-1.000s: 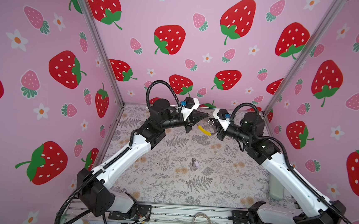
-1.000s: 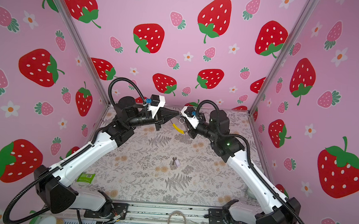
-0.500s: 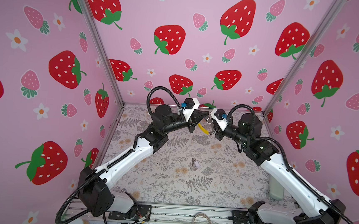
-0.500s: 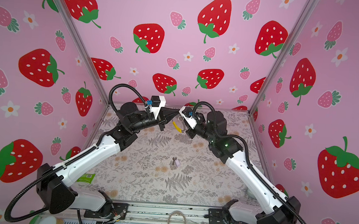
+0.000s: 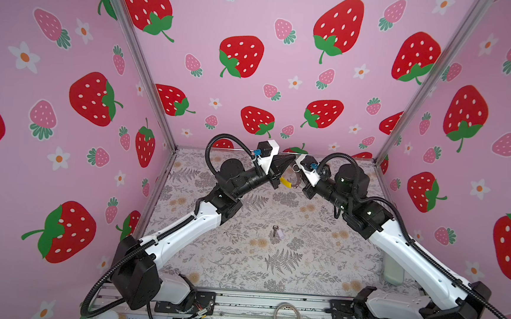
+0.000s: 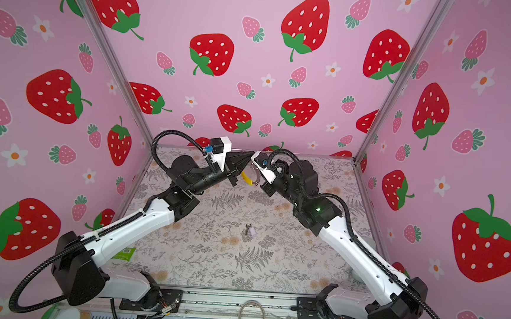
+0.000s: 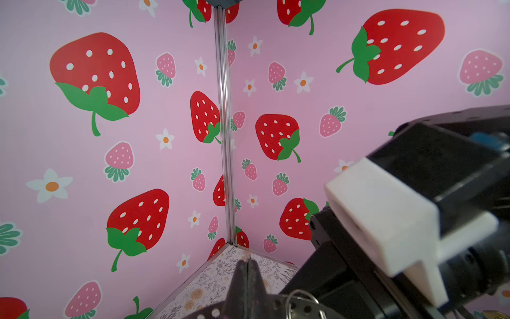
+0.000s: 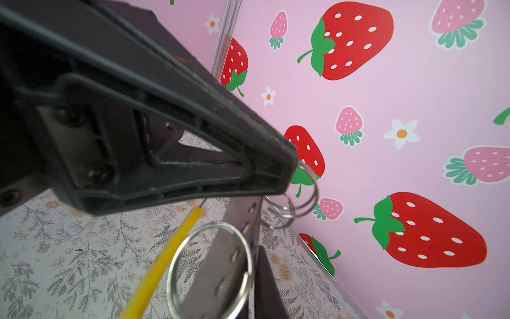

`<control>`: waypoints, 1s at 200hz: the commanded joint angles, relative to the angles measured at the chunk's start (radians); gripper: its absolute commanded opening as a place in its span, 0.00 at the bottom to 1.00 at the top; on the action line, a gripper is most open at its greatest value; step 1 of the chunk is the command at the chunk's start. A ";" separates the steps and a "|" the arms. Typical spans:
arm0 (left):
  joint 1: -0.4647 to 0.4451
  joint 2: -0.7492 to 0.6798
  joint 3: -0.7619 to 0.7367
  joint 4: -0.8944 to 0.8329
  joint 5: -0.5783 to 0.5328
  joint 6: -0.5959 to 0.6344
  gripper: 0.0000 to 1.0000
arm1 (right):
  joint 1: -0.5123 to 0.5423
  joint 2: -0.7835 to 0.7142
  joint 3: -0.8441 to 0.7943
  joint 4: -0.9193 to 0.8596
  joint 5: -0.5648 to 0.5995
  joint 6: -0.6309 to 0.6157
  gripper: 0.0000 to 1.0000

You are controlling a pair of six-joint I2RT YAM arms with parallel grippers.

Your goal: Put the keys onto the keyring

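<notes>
At the back of the fern-print table (image 5: 241, 257), well above its surface, both arms are meeting tip to tip in both top views. The left gripper (image 5: 293, 158) is pointing at the right gripper (image 5: 298, 178), and the two are standing just beside each other. Between and below them the large thin grey keyring with a yellow section (image 5: 285, 182) is hanging clear of the table.

Right wrist view: the left gripper's black fingers (image 8: 234, 129) are lying pressed together with no gap at the tip. They are pinching one of the keyring's small metal loops (image 8: 316, 187). More loops are dangling just beside it. A larger silver split ring (image 8: 215, 224) is hanging in front of the right gripper's fingers (image 8: 209, 292). The yellow section is running down slantwise next to that ring. The right gripper's fingers are sitting closed against each other. A sliver of blue is showing between them, but I cannot tell what they are gripping.

Left wrist view: the left fingertips (image 7: 242, 276) are showing as one closed point.

On the table, near the middle and well apart from both grippers, the small dark metal key with a pale lilac plastic tag (image 5: 277, 231) is lying flat, untouched. A plain pale hoop (image 5: 275, 318) is resting on the front rail. A green packet (image 6: 126, 253) is lying by the left arm's base.
</notes>
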State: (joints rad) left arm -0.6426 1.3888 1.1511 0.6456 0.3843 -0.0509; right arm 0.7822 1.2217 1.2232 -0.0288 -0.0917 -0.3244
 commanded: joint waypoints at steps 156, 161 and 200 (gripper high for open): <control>0.066 0.057 0.047 0.188 0.155 -0.189 0.00 | 0.024 -0.070 -0.084 0.075 0.125 -0.017 0.28; 0.072 0.059 0.048 0.199 0.172 -0.203 0.00 | 0.020 -0.078 -0.086 0.074 0.127 -0.020 0.30; 0.123 0.102 0.059 0.325 0.311 -0.357 0.00 | -0.036 -0.135 -0.107 0.075 0.095 0.019 0.38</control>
State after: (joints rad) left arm -0.5400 1.4624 1.1526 0.8219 0.5648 -0.2718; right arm 0.7856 1.1351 1.1309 0.0364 0.0174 -0.3370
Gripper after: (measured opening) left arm 0.044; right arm 0.377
